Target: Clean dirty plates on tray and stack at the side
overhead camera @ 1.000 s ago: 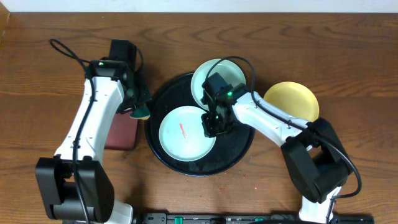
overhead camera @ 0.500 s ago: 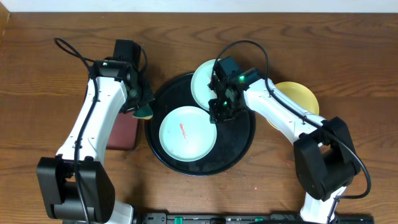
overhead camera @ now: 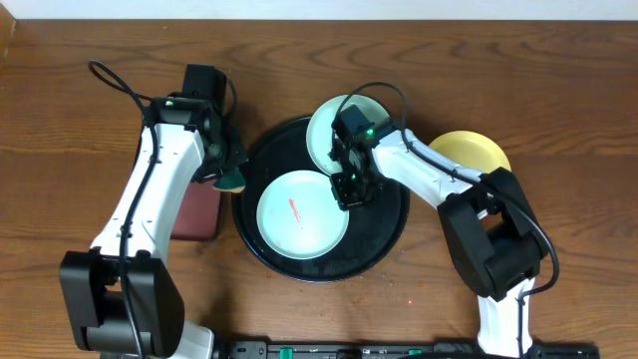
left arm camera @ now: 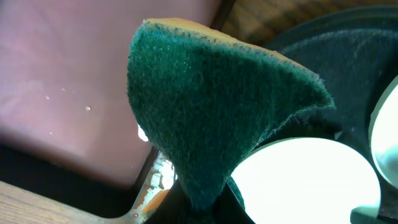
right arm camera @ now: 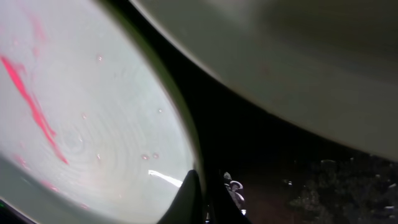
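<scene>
The large black tray (overhead camera: pixel 384 224) holds a teal plate (overhead camera: pixel 302 219) with a red smear. A second teal plate (overhead camera: pixel 327 130) rests on the tray's far rim. The pale yellow plate (overhead camera: pixel 477 155) lies on the table to the right, partly under my right arm. My right gripper (overhead camera: pixel 349 191) is closed over the right rim of the smeared plate (right arm camera: pixel 87 124), with one finger on it (right arm camera: pixel 202 190). My left gripper (overhead camera: pixel 227 172) holds a green sponge (left arm camera: pixel 211 106) just off the tray's left rim, fingers (left arm camera: pixel 202 202) pinched on it.
A rectangular tray with a reddish-brown inside (overhead camera: pixel 194 214) lies left of the black tray, under my left arm; it fills the left of the left wrist view (left arm camera: pixel 68 81). The wet black tray floor (right arm camera: pixel 292 174) shows between the two teal plates.
My right gripper swung up towards the far teal plate, then came back down to the smeared plate's right rim. The left arm and sponge have barely moved.
</scene>
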Action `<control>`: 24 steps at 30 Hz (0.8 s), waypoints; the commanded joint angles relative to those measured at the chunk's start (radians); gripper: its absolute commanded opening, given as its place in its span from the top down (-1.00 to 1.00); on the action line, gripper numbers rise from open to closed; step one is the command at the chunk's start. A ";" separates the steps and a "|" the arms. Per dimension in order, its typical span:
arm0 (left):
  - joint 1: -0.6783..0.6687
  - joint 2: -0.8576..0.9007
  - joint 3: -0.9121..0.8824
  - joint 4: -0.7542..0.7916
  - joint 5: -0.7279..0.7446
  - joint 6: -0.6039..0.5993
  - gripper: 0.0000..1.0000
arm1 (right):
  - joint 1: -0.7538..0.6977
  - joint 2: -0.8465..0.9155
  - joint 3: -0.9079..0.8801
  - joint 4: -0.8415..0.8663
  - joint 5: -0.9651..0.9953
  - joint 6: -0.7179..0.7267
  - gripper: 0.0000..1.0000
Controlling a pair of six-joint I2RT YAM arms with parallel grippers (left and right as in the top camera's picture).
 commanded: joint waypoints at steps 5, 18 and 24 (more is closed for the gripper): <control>-0.082 -0.004 -0.036 0.006 -0.005 -0.092 0.85 | 0.030 0.016 0.000 0.036 -0.009 0.135 0.98; -0.272 -0.004 -0.228 0.218 -0.005 -0.294 0.85 | 0.053 0.020 0.000 0.049 0.025 0.156 0.98; -0.323 -0.004 -0.316 0.283 -0.004 -0.362 0.85 | 0.053 0.020 0.000 0.051 0.025 0.156 0.98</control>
